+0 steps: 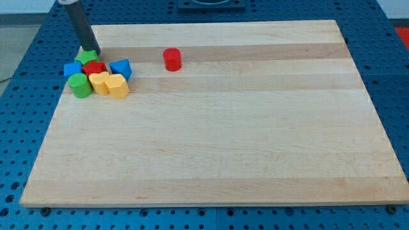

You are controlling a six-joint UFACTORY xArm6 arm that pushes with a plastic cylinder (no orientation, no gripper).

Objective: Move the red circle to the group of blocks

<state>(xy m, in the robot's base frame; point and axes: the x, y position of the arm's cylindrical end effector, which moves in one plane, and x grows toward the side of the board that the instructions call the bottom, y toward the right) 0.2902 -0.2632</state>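
Observation:
The red circle [172,59] stands alone on the wooden board [217,128], toward the view's top, left of the middle. The group of blocks sits at the view's upper left: a green block [87,57] at the top, a blue block [72,69], a red block [94,68], a blue block [121,68], a green cylinder [80,85], a yellow heart-like block [99,82] and a yellow block [117,85]. My tip [91,50] rests at the top edge of the group, touching or almost touching the green block, well left of the red circle.
The board's left edge runs close beside the group. A blue perforated table [19,128] surrounds the board on all sides.

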